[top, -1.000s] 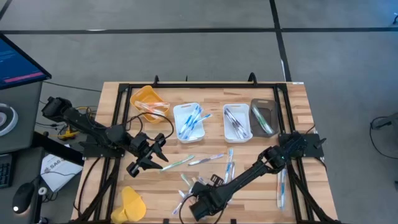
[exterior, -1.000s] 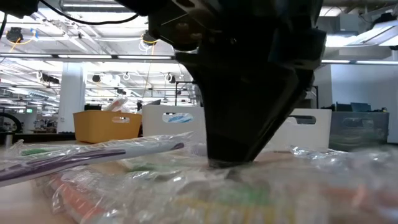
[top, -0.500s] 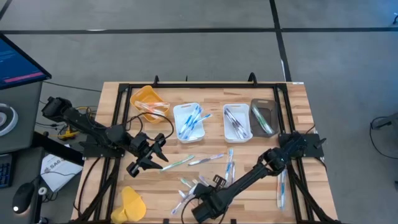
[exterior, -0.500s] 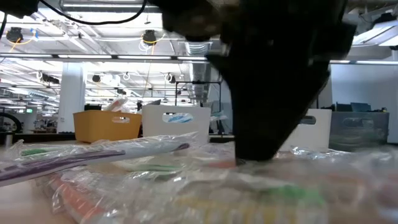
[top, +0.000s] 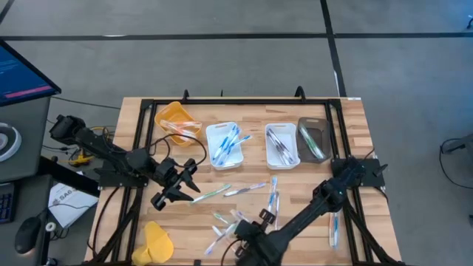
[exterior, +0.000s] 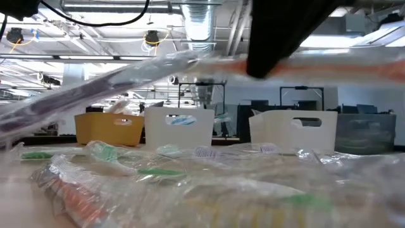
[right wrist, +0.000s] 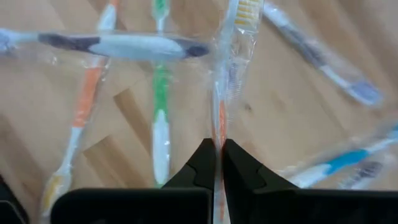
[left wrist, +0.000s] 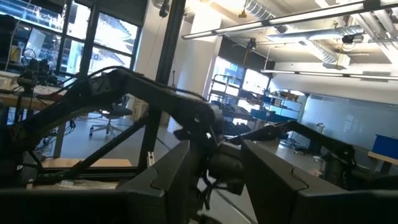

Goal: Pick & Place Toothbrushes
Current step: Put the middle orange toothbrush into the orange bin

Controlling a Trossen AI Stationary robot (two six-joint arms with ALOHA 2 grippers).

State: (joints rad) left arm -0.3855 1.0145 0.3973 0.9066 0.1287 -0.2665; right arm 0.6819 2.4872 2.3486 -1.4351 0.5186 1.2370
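Several wrapped toothbrushes (top: 225, 222) lie loose on the wooden table near its front edge, with more at the middle (top: 246, 189). My right gripper (right wrist: 219, 163) hangs over that front pile (top: 240, 250), shut on one toothbrush in clear wrap with an orange handle (exterior: 158, 66). Below it on the table lie a green one (right wrist: 160, 93) and an orange one (right wrist: 87, 99). My left gripper (top: 185, 185) hovers open over the table's left part, beside a green toothbrush (top: 211, 193); its fingers (left wrist: 180, 180) hold nothing. My right gripper pinches the wrapped toothbrush between its two fingertips on the orange part of the handle (right wrist: 220, 127), wrap and all. The fingers come from above, slanting down. The brush is lifted clear of the pile and lies roughly level, its bristle head (right wrist: 245, 12) pointing away from the wrist.
Along the far side stand a yellow tray (top: 176, 118), two white trays (top: 225, 144) (top: 281, 144) with toothbrushes in them and a dark tray (top: 314, 139). A yellow object (top: 157, 242) lies at the front left. One more toothbrush (top: 334, 222) lies at the right.
My right gripper has risen from the front pile and drifted a little toward the table's right, carrying the orange-handled wrapped toothbrush up. The brush, which lay among the others, now hangs clear above the table. A dark grey and white one has come up with it; the rest of the pile stays on the table.
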